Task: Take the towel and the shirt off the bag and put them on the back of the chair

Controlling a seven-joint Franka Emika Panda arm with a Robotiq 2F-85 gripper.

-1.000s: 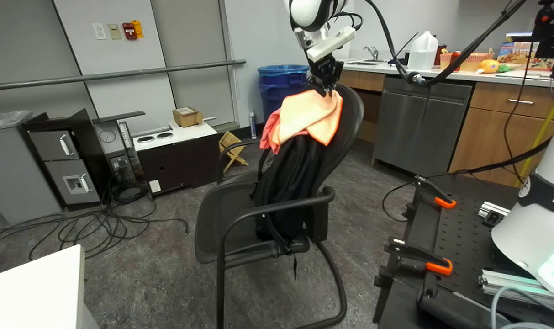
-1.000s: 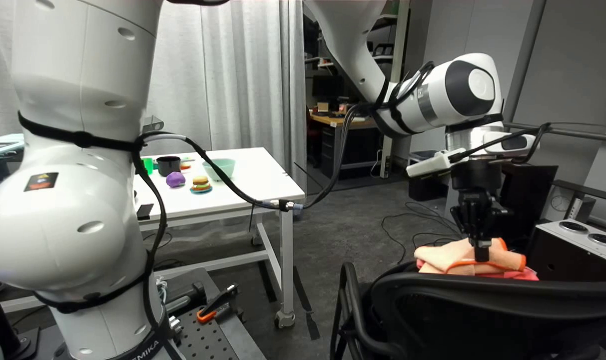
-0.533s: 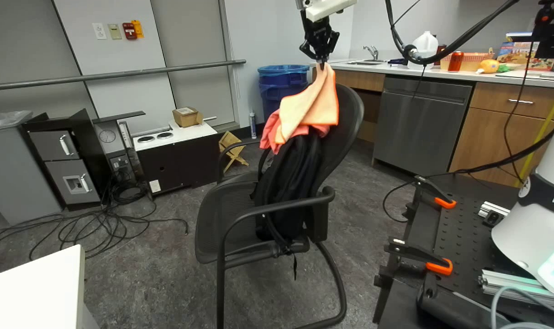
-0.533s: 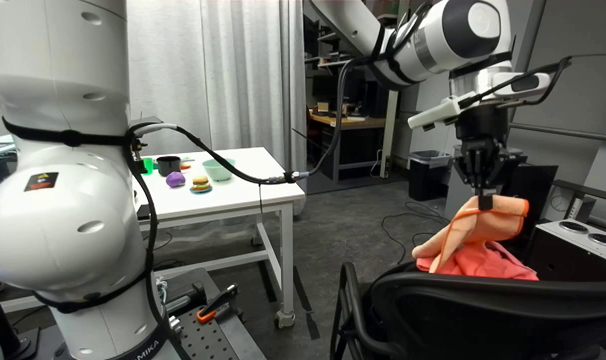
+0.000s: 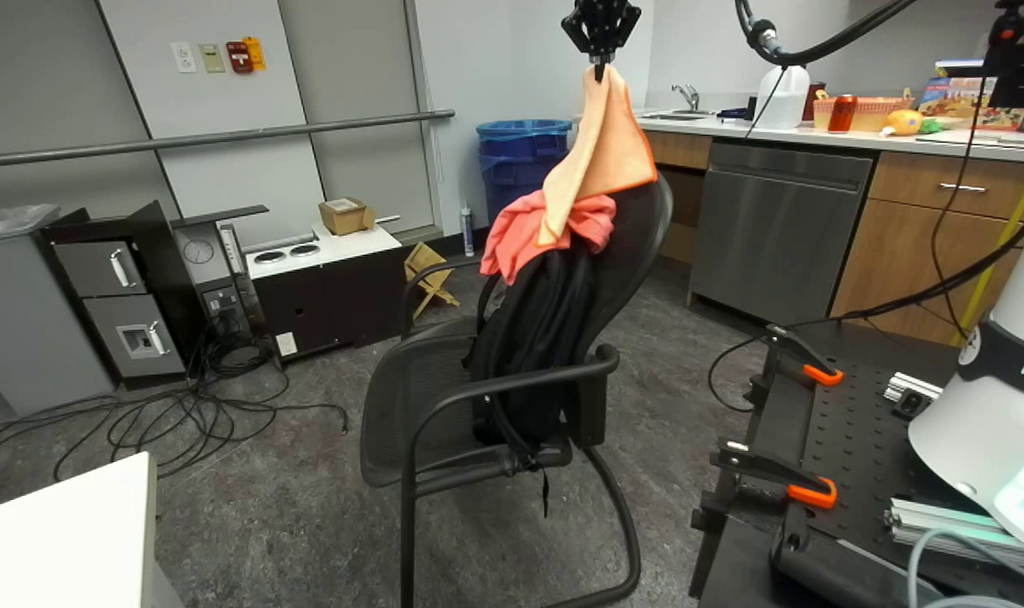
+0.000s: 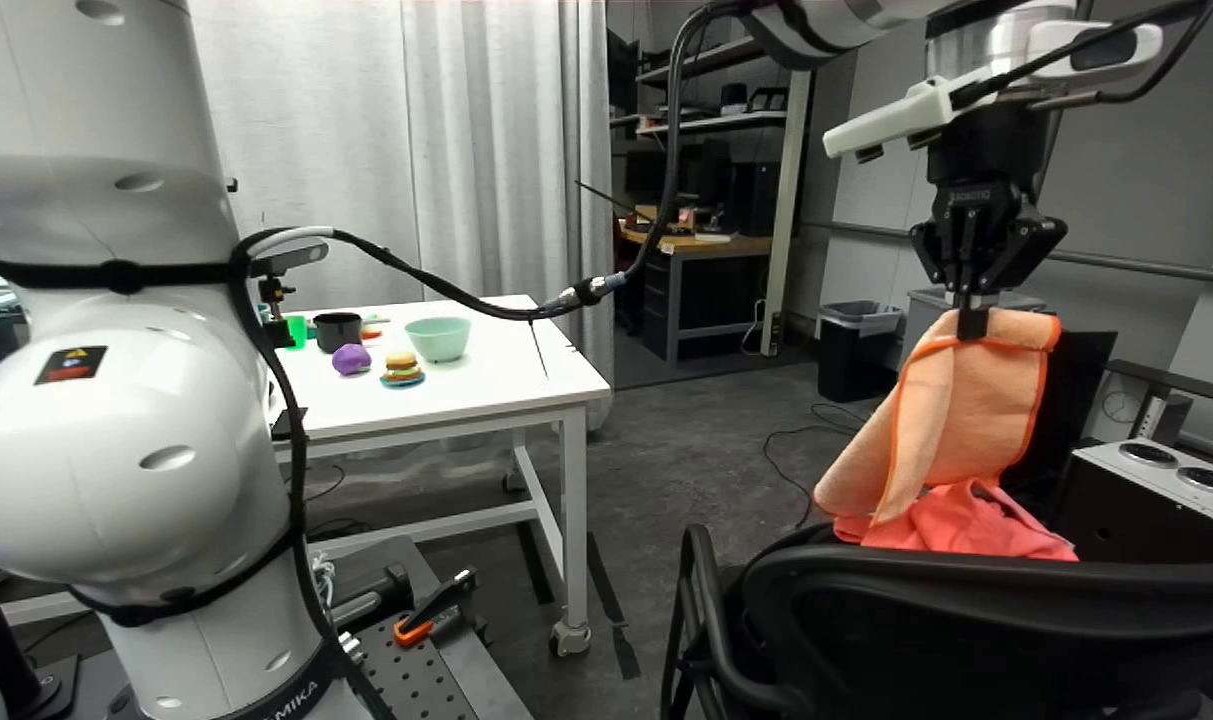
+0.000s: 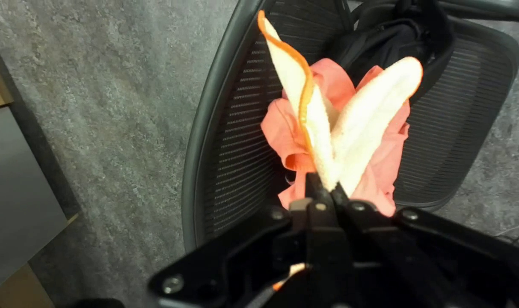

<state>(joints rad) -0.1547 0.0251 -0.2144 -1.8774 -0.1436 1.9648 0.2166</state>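
Observation:
My gripper (image 5: 599, 72) is shut on the peach towel with an orange edge (image 5: 617, 143) and holds it up above the chair. The towel also hangs from the gripper (image 6: 972, 323) in an exterior view (image 6: 986, 410). Its lower tip overlaps the coral shirt (image 5: 512, 241); I cannot tell if they touch. The shirt lies bunched on top of the black bag (image 5: 528, 346). The bag leans upright against the backrest of the black chair (image 5: 423, 405). In the wrist view the towel (image 7: 372, 115) spreads in two folds from the fingertips, over the shirt (image 7: 387, 167), beside the mesh backrest (image 7: 238, 154).
The chair's armrest (image 5: 512, 384) curves in front of the bag. A white table (image 6: 486, 390) holds toy food and a bowl (image 6: 438, 340). A counter (image 5: 815, 139) and a blue bin (image 5: 524, 139) stand behind the chair. A toy stove (image 5: 326, 253) stands nearby.
My gripper has risen from the bag's top with the towel, which now hangs stretched below it. The shirt is uncovered and stays on the bag. Chair and bag have not moved.

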